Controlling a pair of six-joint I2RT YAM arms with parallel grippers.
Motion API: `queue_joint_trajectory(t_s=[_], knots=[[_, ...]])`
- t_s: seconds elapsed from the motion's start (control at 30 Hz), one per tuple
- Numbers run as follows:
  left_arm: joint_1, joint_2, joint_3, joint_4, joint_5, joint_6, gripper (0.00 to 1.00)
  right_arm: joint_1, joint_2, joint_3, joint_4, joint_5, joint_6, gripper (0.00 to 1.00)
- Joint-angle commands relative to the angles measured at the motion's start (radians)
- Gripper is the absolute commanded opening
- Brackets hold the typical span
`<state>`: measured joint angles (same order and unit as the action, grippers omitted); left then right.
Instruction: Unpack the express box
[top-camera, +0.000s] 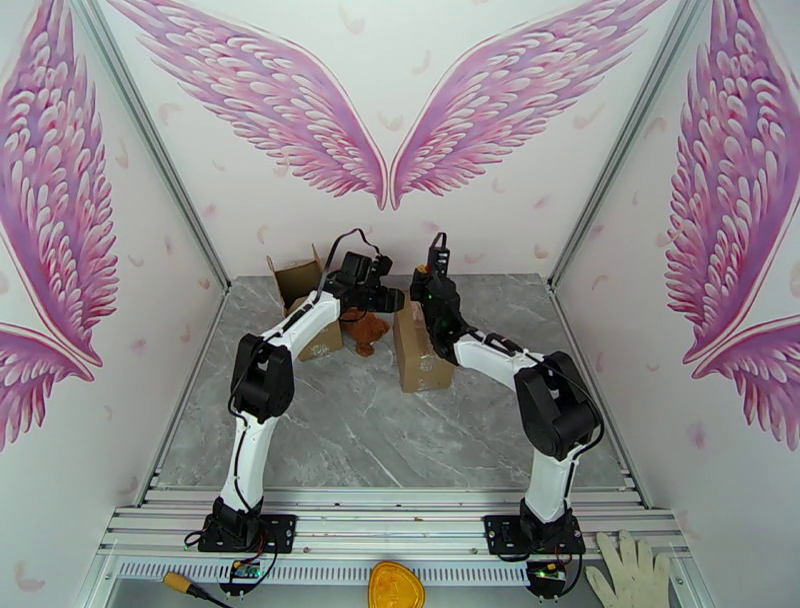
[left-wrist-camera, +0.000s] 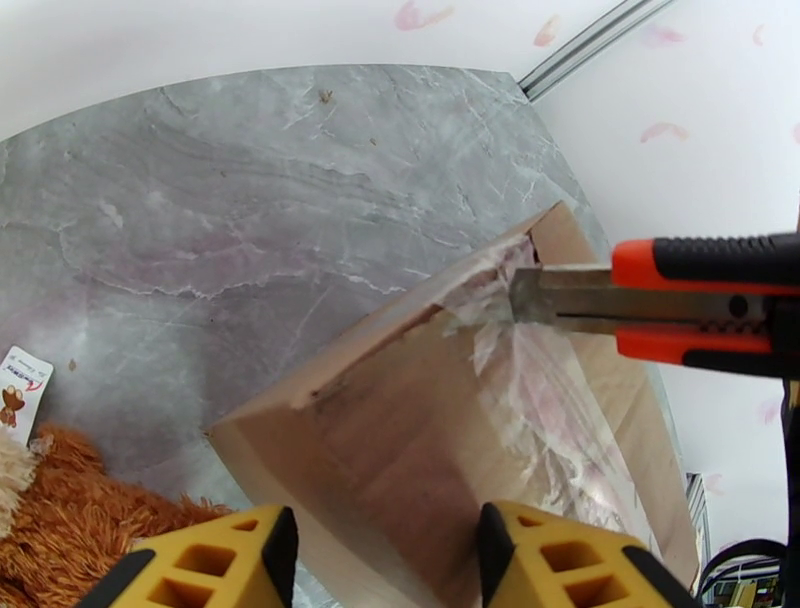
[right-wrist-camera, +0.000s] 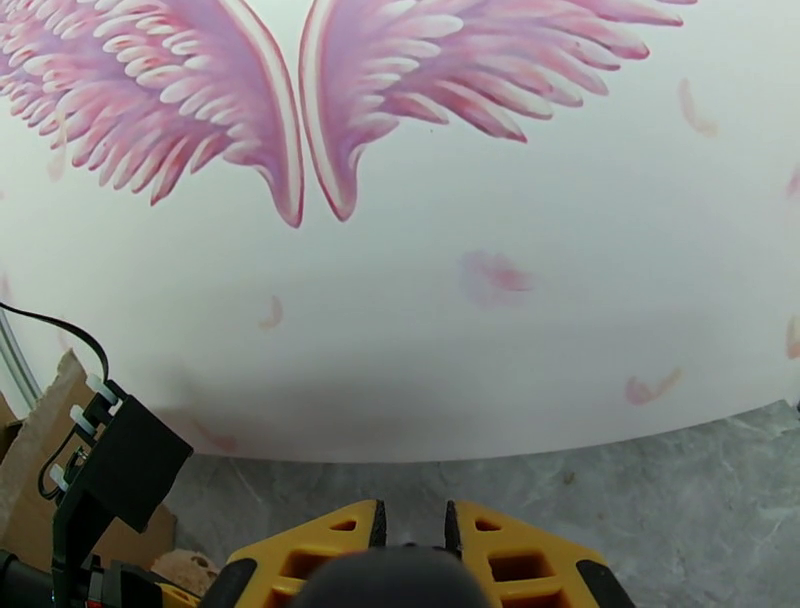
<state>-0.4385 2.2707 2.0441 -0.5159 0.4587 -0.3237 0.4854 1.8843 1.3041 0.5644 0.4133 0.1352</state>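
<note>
A brown express box (top-camera: 421, 352) sits on the grey tabletop (top-camera: 400, 440), a little toward 12 o'clock from the middle in the top view. It is shut, and shiny clear tape (left-wrist-camera: 540, 400) runs over its top. The left tool (left-wrist-camera: 380, 555) hangs at the left side of this box, by its far end. Its two yellow fingers (left-wrist-camera: 230, 560) are spread apart and grab nothing, and the box shows in the gap between them.

The right tool (right-wrist-camera: 410, 530) is clenched on a knife (left-wrist-camera: 700, 300) with an orange and black handle. In the right wrist view its fingers squeeze a dark, round part between them. In the left wrist view the knife comes in from 3 o'clock. Its grey blade (left-wrist-camera: 560, 298) touches the taped top edge of the express box.

A fluffy brown teddy bear (top-camera: 364, 331) lies on the tabletop just beside the express box, at its 9 o'clock in the top view. A small white tag (left-wrist-camera: 17, 392) lies by the bear. An open box (top-camera: 298, 278) with its flaps up stands past the bear at 10 o'clock, close to the back wall. A white glove (top-camera: 632, 572) lies by the front rail at 5 o'clock
</note>
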Motion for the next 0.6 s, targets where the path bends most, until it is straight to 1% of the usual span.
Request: queue_joint_trajectory(t_s=[0.0, 0.1, 0.17, 0.27, 0.37, 0.47, 0.57], knots=[[0.003, 0.063, -0.049, -0.119, -0.111, -0.012, 0.52, 0.038, -0.061, -0.022, -0.074, 0.011, -0.009, 0.00], [0.001, 0.054, -0.059, -0.110, -0.089, -0.017, 0.51, 0.041, -0.081, -0.033, -0.107, 0.012, -0.007, 0.00], [-0.002, 0.017, -0.096, -0.069, -0.057, -0.012, 0.52, 0.041, -0.089, -0.040, -0.123, 0.003, -0.009, 0.00], [-0.013, -0.064, -0.176, 0.003, -0.013, 0.007, 0.57, 0.038, -0.102, -0.056, -0.128, -0.050, -0.017, 0.00], [-0.026, -0.120, -0.231, 0.016, 0.015, 0.023, 0.60, 0.035, -0.119, -0.075, -0.129, -0.105, -0.016, 0.00], [-0.035, -0.164, -0.298, 0.025, 0.033, 0.026, 0.61, 0.033, -0.131, -0.076, -0.170, -0.138, -0.023, 0.00], [-0.034, -0.227, -0.370, 0.058, 0.039, 0.023, 0.62, 0.032, -0.144, -0.094, -0.175, -0.178, -0.022, 0.00]])
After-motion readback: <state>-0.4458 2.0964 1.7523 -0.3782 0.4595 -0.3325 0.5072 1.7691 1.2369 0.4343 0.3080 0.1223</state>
